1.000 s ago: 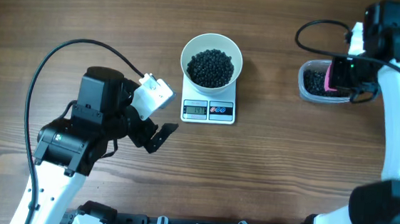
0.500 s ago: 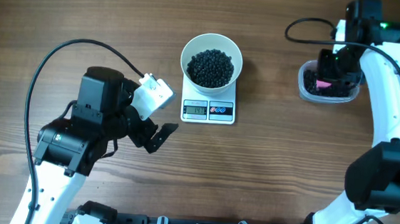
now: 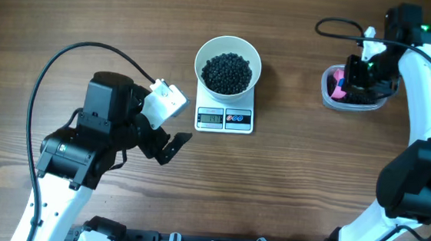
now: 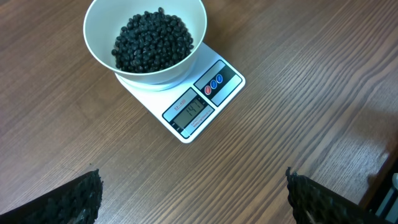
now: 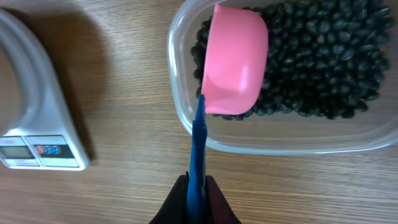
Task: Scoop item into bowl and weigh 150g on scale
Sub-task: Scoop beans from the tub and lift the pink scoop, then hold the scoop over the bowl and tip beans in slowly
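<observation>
The white bowl (image 3: 229, 54) stands on the white scale (image 3: 225, 120) and holds a dark pile of the item (image 3: 228, 72). The left wrist view shows the same bowl (image 4: 99, 50), beans (image 4: 152, 42) and scale (image 4: 217, 93), its display lit. My left gripper (image 3: 169, 148) rests open above bare wood, below and left of the scale, its fingertips (image 4: 79, 198) wide apart. My right gripper (image 5: 198, 190) is shut on the blue handle (image 5: 199, 146) of a pink scoop (image 5: 234, 59). The scoop head hangs over the left end of a clear tub (image 5: 186, 127) of more beans (image 5: 317, 62).
The clear tub (image 3: 327, 95) sits at the table's right, well apart from the scale. In the right wrist view the scale corner (image 5: 37, 149) and bowl rim (image 5: 28, 59) lie to the left. Cables loop beside both arms.
The right wrist has turned above the tub and the pink scoop now sits toward the tub's left end. The left arm, bowl and scale have not moved.
</observation>
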`<control>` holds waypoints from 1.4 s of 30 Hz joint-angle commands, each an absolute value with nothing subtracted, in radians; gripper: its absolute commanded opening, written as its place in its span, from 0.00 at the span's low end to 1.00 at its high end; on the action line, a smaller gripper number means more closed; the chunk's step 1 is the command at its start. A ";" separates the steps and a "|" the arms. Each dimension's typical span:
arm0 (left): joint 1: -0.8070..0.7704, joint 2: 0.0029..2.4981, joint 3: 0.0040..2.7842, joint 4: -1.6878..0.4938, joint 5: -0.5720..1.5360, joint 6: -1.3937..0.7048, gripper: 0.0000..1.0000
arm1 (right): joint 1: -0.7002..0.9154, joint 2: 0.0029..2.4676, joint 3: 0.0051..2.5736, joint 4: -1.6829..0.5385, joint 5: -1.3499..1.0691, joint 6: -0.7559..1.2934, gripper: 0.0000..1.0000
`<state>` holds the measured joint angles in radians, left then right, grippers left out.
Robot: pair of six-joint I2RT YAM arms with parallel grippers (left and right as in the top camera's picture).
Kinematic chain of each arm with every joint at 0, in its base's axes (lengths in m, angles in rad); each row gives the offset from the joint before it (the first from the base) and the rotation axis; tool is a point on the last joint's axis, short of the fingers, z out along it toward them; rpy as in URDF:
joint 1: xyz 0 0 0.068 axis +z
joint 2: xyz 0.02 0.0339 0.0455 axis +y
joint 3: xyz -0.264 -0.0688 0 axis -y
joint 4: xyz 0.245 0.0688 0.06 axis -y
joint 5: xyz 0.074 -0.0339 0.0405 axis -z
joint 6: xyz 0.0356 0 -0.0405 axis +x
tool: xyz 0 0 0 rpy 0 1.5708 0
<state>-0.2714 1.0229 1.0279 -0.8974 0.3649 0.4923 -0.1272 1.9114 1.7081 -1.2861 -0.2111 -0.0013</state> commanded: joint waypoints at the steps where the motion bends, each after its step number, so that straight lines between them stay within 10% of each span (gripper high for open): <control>1: -0.265 1.021 1.044 -0.896 0.374 0.487 1.00 | -0.177 1.911 1.711 -1.305 -0.396 -0.054 0.04; 27: -0.265 1.021 1.044 -0.896 0.374 0.487 1.00 | -0.461 1.893 1.711 -1.390 -0.834 -0.048 0.05; 42: -0.264 1.021 1.044 -0.896 0.374 0.487 1.00 | 0.031 1.739 1.711 -1.108 -0.717 0.209 0.05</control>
